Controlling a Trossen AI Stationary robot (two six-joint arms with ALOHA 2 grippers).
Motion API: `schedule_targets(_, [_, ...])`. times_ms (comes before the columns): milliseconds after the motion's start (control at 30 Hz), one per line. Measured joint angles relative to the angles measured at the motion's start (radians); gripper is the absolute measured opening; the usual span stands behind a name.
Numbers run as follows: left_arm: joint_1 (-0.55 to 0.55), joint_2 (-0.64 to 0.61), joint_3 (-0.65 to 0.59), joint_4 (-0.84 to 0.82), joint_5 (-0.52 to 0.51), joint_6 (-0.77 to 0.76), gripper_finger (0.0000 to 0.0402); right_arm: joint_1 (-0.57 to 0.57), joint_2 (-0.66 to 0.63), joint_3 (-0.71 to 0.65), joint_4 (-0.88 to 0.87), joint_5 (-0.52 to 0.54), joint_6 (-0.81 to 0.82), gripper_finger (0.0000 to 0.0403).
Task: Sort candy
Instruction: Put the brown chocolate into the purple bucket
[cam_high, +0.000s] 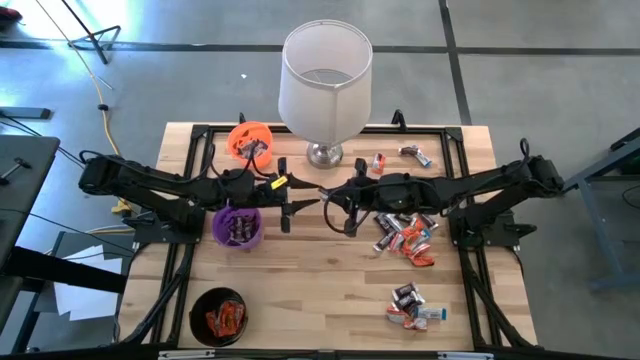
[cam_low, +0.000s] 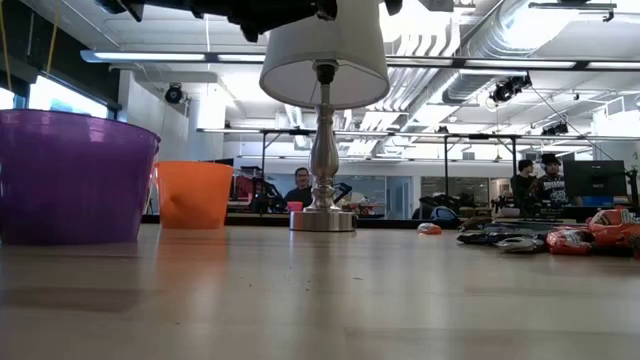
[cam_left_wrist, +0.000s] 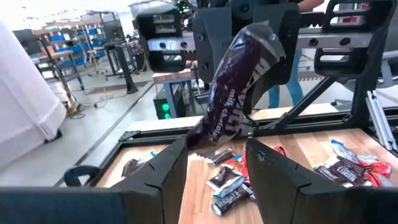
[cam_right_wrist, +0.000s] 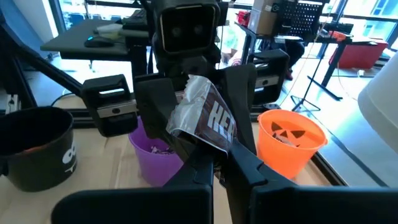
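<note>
Beside the lamp (cam_high: 322, 85), mid-tabletop (cam_high: 330, 310), the right claw (cam_right_wrist: 214, 158) is clamped on a dark brown candy (cam_right_wrist: 208, 118); the left claw (cam_left_wrist: 214, 165) faces it, jaws apart. Close on the wrapper fully before release, then carry it to the purple cup (cam_high: 237, 228).

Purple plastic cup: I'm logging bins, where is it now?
In the high view the purple plastic cup sits left of centre, under the left gripper, nearer than the orange cup.

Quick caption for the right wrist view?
Right hand shut on a brown candy, facing the open left hand above the purple cup.
</note>
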Motion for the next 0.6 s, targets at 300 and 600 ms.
schedule_targets(300, [0.0, 0.0, 0.0, 0.018, 0.0, 0.024, 0.015, 0.018, 0.0, 0.0, 0.036, -0.013, 0.016, 0.0002])
schedule_targets(600, [-0.001, 0.0, 0.0, 0.028, 0.026, 0.024, 0.015, 0.021, 0.004, 0.0, 0.049, -0.041, 0.016, 0.0002])
